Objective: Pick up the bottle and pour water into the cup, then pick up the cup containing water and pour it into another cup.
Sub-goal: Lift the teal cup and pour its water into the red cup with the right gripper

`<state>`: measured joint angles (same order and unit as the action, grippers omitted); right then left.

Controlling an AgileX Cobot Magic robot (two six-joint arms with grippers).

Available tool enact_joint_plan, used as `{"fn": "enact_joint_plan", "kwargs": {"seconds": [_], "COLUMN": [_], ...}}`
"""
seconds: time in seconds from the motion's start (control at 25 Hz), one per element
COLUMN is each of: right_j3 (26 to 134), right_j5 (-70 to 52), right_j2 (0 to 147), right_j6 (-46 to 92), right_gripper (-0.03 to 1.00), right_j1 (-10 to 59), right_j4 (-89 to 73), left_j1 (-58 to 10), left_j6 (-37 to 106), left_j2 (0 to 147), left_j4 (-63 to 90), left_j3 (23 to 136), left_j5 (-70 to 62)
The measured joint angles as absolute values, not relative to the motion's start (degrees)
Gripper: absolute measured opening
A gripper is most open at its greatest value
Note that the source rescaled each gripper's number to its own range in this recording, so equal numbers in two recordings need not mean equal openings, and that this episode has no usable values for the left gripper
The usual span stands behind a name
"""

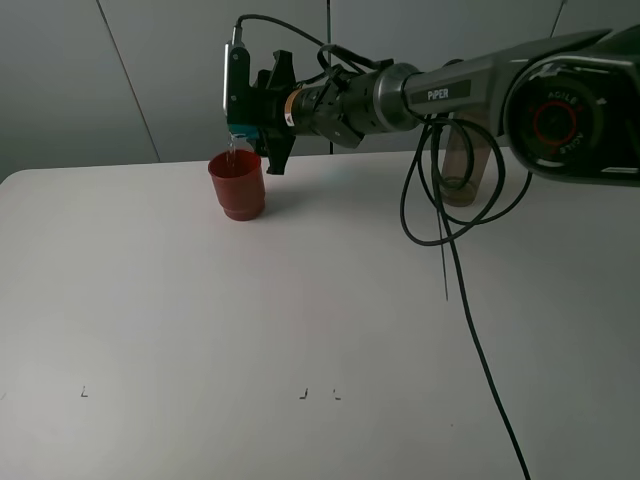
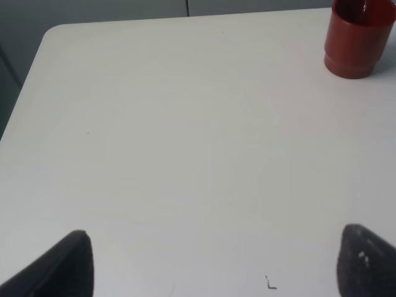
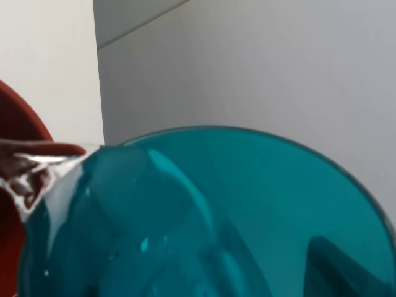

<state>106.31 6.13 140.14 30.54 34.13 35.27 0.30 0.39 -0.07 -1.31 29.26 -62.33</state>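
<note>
The red cup [image 1: 238,186] stands upright on the white table at the back left. It also shows in the left wrist view as the red cup [image 2: 357,40]. My right gripper [image 1: 258,112] reaches across the table and is shut on the teal cup [image 1: 243,131], tipped on its side just above the red cup's rim. A thin stream of water [image 1: 232,152] falls from it into the red cup. The teal cup [image 3: 204,216] fills the right wrist view, with water at its lip [image 3: 31,173] over the red cup [image 3: 12,204]. The bottle [image 1: 462,172] stands upright at the back right, partly behind cables. My left gripper [image 2: 216,266] is open over bare table.
Black cables [image 1: 440,200] loop down from the right arm [image 1: 470,90] and trail across the table [image 1: 300,320] toward its front right. Small black marks [image 1: 303,395] sit near the front edge. A grey wall rises behind the table.
</note>
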Motion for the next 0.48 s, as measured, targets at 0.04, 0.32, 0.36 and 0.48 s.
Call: {"fn": "enact_joint_plan", "kwargs": {"seconds": [0.04, 0.32, 0.36, 0.48], "right_j3": [106.31, 106.31, 106.31, 106.31], "right_j5": [6.13, 6.13, 6.13, 6.13], "right_j2": [140.14, 140.14, 140.14, 140.14], "right_j6": [31.26, 34.38, 34.76, 35.52], "right_gripper": [0.04, 0.04, 0.04, 0.04], "right_j1": [34.13, 34.18, 34.18, 34.18], "right_j4": [35.27, 35.27, 35.27, 35.27], "left_j1": [0.3, 0.3, 0.3, 0.3], "left_j6": [0.39, 0.39, 0.39, 0.39], "left_j2": [-0.07, -0.07, -0.07, -0.07], "left_j4": [-1.31, -1.31, -1.31, -1.31], "left_j3": [29.26, 29.26, 29.26, 29.26], "left_j5": [-62.33, -62.33, -62.33, -62.33]}}
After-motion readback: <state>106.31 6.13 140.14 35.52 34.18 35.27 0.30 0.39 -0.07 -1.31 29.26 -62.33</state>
